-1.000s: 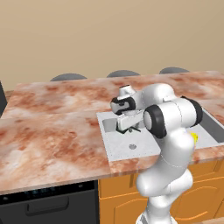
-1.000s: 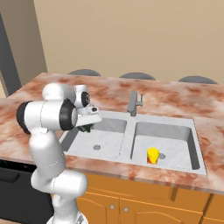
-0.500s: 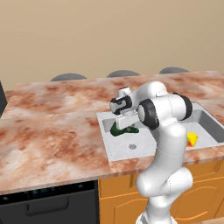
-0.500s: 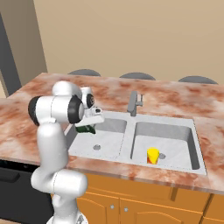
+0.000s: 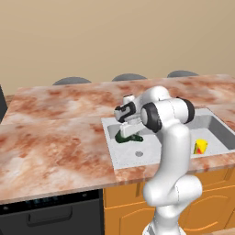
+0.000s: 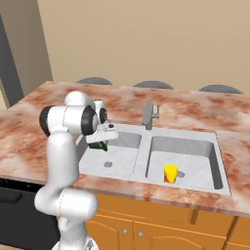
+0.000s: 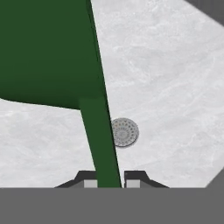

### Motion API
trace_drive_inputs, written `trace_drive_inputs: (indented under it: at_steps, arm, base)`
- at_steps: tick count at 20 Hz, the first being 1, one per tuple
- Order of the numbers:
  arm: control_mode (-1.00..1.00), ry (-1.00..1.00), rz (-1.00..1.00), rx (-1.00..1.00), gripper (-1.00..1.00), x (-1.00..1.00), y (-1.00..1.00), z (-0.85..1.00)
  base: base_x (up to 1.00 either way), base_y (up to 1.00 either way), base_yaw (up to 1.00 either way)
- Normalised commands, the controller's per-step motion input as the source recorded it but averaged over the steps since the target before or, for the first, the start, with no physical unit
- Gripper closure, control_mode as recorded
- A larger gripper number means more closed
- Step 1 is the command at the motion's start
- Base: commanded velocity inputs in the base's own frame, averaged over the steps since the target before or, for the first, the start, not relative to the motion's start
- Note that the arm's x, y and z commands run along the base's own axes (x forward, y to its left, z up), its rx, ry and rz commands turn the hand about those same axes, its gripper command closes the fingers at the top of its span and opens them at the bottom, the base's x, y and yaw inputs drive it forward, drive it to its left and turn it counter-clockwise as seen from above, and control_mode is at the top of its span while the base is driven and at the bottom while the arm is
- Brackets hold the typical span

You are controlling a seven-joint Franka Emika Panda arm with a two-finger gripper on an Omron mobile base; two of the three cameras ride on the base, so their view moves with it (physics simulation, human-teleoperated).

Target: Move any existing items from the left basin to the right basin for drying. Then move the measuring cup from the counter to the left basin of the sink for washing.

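Marbled counter (image 5: 55,137) and double sink (image 6: 222,168), measuring cup held over the left basin (image 5: 124,153).
My gripper (image 7: 108,177) is clamped on the handle of the dark green measuring cup (image 7: 48,52), above the drain (image 7: 124,132). Yellow carton (image 6: 170,173) sits on the floor of the right basin (image 6: 195,149), nearer than the faucet (image 6: 150,115).

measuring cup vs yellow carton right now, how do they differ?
The measuring cup is dark green, the yellow carton yellow with red. The cup's handle is clamped in the gripper over the left basin; the carton sits free in the right basin.
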Motion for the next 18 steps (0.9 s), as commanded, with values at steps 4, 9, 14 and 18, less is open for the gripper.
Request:
trace_drive_inputs:
  at_steps: [4,9,14,18]
  arm:
    - [-1.00,0.00,0.00,0.00,1.00,0.21,0.00,-0.27]
    - [-1.00,0.00,0.00,0.00,1.00,0.24,0.00,-0.30]
    - [-1.00,0.00,0.00,0.00,1.00,0.25,0.00,-0.33]
    - [-1.00,0.00,0.00,0.00,1.00,0.23,0.00,-0.35]
  base:
    - [0.00,0.00,0.00]
    - [0.00,0.00,0.00]
    - [0.00,0.00,0.00]
    - [0.00,0.00,0.00]
